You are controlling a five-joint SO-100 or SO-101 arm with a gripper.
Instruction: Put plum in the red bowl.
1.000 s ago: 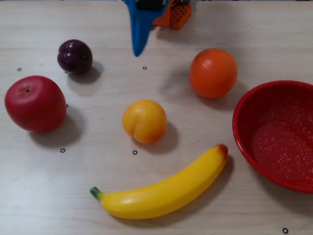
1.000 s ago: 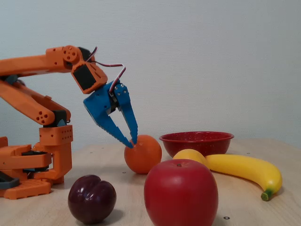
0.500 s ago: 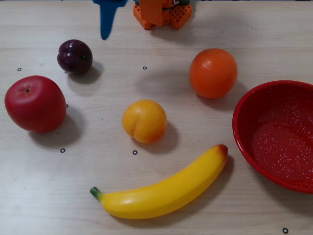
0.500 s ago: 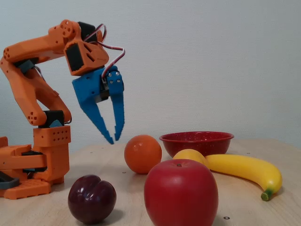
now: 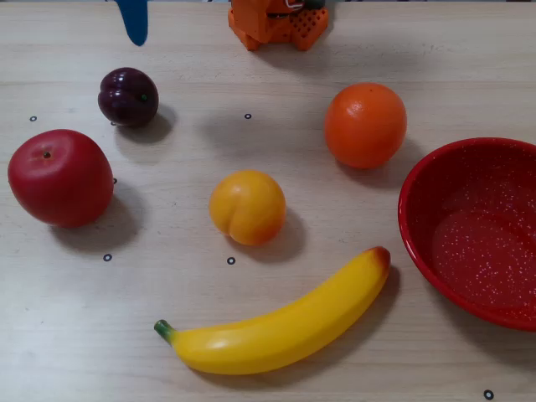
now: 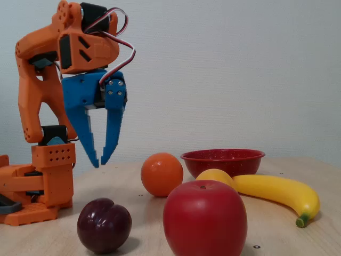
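Note:
The plum (image 5: 127, 96) is small, glossy and dark purple with a crease; it sits on the table at the upper left of the overhead view and at the front in the fixed view (image 6: 104, 224). The red bowl (image 5: 419, 226) with white speckles stands at the right edge of the overhead view, and behind the fruit in the fixed view (image 6: 222, 160). My blue gripper (image 6: 99, 162) hangs pointing down, well above the table near the arm base, slightly open and empty. In the overhead view only one blue fingertip (image 5: 134, 23) shows at the top edge, beyond the plum.
A red apple (image 5: 60, 177) lies left, a yellow-orange peach-like fruit (image 5: 247, 207) in the middle, an orange (image 5: 365, 125) toward the bowl, and a banana (image 5: 276, 328) along the front. The orange arm base (image 5: 278, 23) stands at the top edge.

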